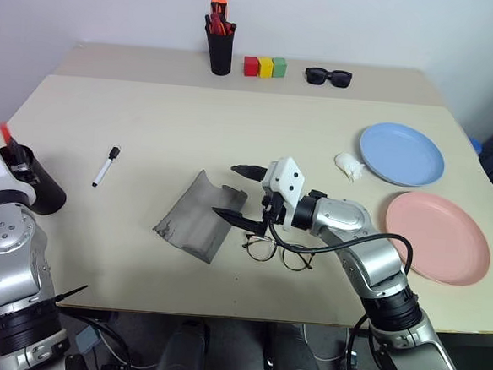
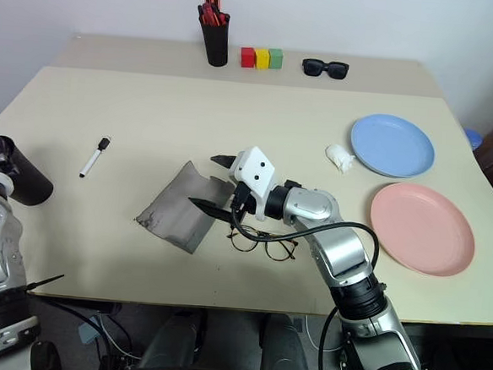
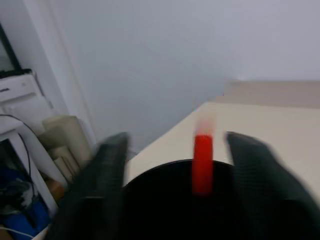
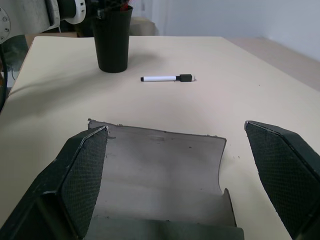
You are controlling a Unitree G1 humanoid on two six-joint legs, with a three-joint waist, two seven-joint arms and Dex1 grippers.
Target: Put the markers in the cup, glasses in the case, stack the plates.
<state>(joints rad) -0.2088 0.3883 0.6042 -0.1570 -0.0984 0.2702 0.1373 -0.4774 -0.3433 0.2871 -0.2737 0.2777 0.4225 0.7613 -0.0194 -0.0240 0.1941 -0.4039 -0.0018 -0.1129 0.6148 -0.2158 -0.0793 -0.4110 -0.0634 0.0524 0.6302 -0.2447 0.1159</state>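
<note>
From my head cameras, the black cup (image 1: 28, 185) sits at the table's nine o'clock edge, partly cut off behind my left arm, with only the red-tipped marker (image 1: 7, 138) poking out of it; my left wrist camera shows that red tip blurred between the left gripper's (image 3: 175, 165) spread fingers, which grasp nothing. My right gripper (image 1: 239, 190) is released wide over the soft grey felt case (image 1: 195, 215) at centre, whose curled, open mouth reads clearly from the right wrist camera. The thin wire glasses (image 1: 274, 250) lie just at the case's four o'clock, half hidden by the wrist, the white marker (image 1: 106, 166) lies at the case's ten o'clock, and the smooth round blue plate (image 1: 401, 153) and pink plate (image 1: 437, 236) rest apart around three o'clock.
</note>
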